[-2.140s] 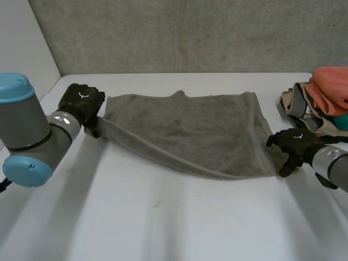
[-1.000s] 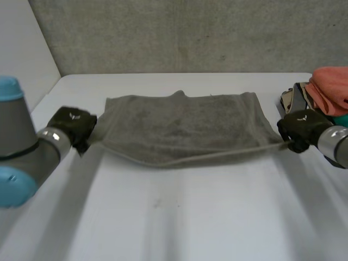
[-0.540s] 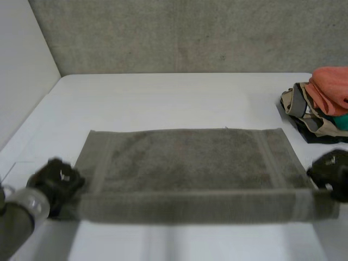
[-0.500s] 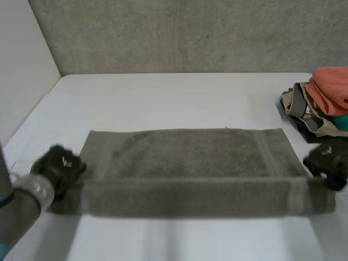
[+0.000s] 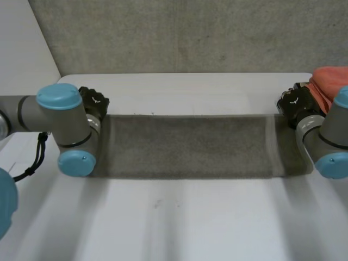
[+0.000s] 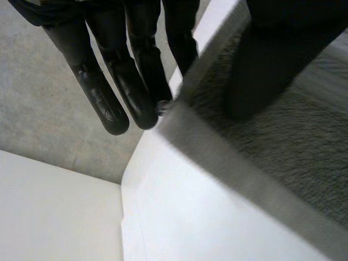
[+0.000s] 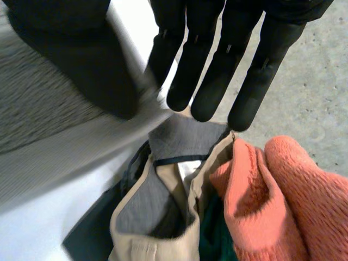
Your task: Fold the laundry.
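A grey towel (image 5: 190, 144) lies across the middle of the table as a long folded strip. My left hand (image 5: 92, 103) is at its far left corner and my right hand (image 5: 296, 103) at its far right corner. In the left wrist view the left hand (image 6: 109, 81) has straight fingers past the towel (image 6: 283, 152) corner, and its thumb hangs over the cloth, pinching it against them. The right hand (image 7: 217, 65) looks the same: fingers straight, thumb above the towel (image 7: 38, 119) edge, the corner pinched between them.
A pile of laundry (image 5: 329, 87) sits at the far right of the table, right behind my right hand: an orange cloth (image 7: 283, 190) on grey and beige garments (image 7: 157, 201). A concrete wall (image 5: 179, 32) runs behind the table.
Both hands dragged the towel toward the front, then carried its near edge back over to the far edge, folding it into a narrower strip. Their fingers still hold the corners.
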